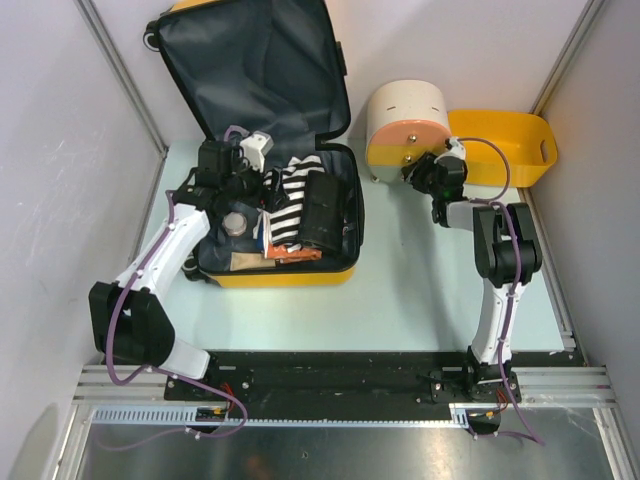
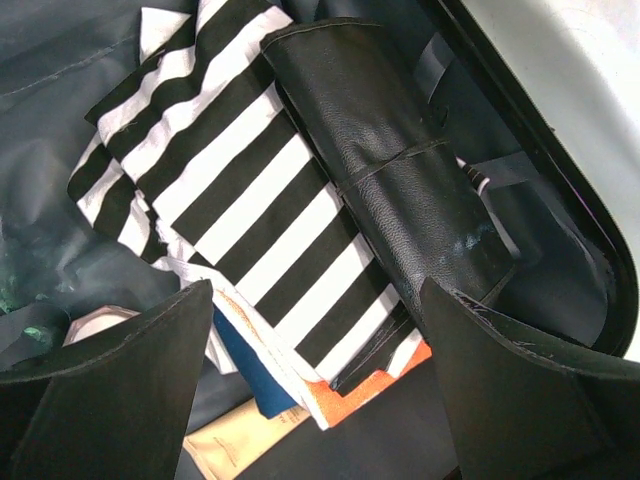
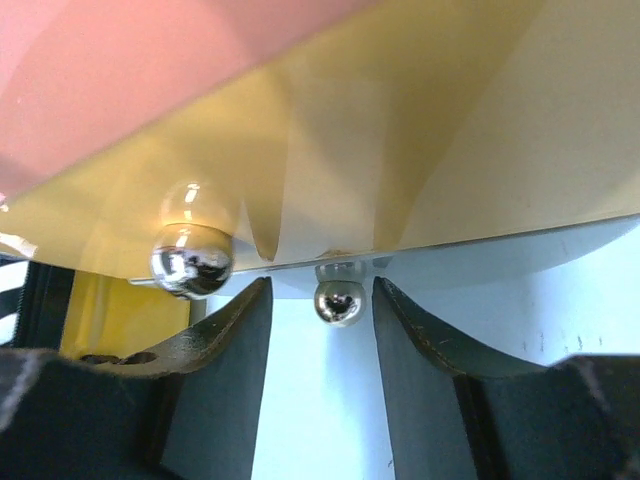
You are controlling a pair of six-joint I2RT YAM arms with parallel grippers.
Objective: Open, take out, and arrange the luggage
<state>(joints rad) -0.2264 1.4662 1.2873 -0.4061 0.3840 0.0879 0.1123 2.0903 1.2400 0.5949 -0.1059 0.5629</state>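
Observation:
The yellow luggage (image 1: 290, 275) lies open on the table, its grey-lined lid (image 1: 260, 70) standing against the back wall. Inside lie a black-and-white striped cloth (image 2: 240, 190), a black leather pouch (image 2: 400, 170), an orange packet (image 2: 350, 395), a blue item (image 2: 250, 370) and a beige packet (image 2: 235, 440). My left gripper (image 2: 315, 290) hovers open and empty over the striped cloth's near edge; it also shows in the top view (image 1: 252, 188). My right gripper (image 3: 321, 285) is open at the base of the cream-and-pink drum box (image 1: 405, 125), its jaws either side of a small chrome ball (image 3: 338, 302) without touching it.
A yellow plastic basket (image 1: 505, 145) stands beside the drum box at the back right. A larger chrome ball (image 3: 192, 262) sits on the drum's yellow front band, left of my right fingers. Walls close in the table on the left, back and right.

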